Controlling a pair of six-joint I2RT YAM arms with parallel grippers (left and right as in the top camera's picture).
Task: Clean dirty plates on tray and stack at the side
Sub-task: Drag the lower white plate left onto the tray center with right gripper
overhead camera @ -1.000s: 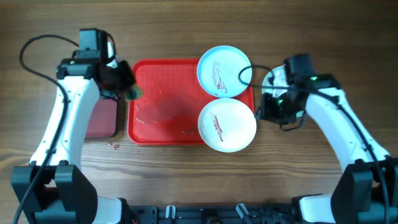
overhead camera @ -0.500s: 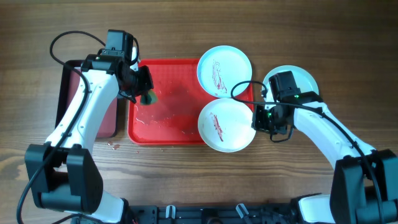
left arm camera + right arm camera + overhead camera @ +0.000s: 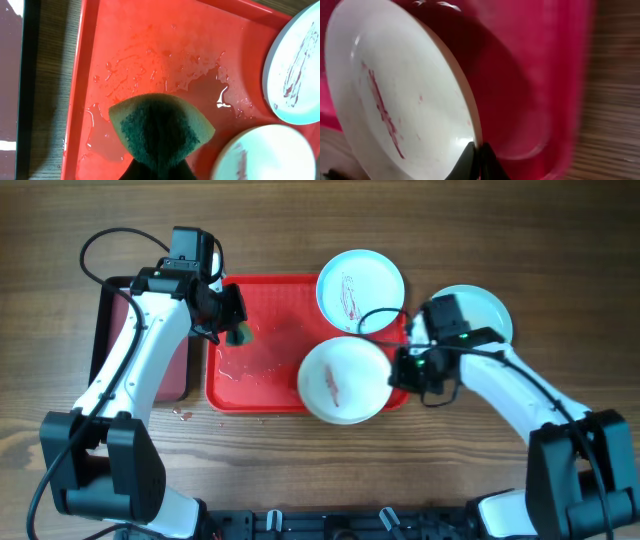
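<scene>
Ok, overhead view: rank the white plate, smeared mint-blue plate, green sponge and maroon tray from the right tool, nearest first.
1. White round plate, gripped at its rim by the right tool.
2. Smeared mint-blue round plate, just behind it.
3. Green sponge, over the red plastic tray's left side.
4. Black-rimmed maroon tray, far left.

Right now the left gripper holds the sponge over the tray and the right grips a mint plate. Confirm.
No: the right gripper grips the white plate, per the right wrist view. The left gripper holds the sponge over the tray.
</scene>
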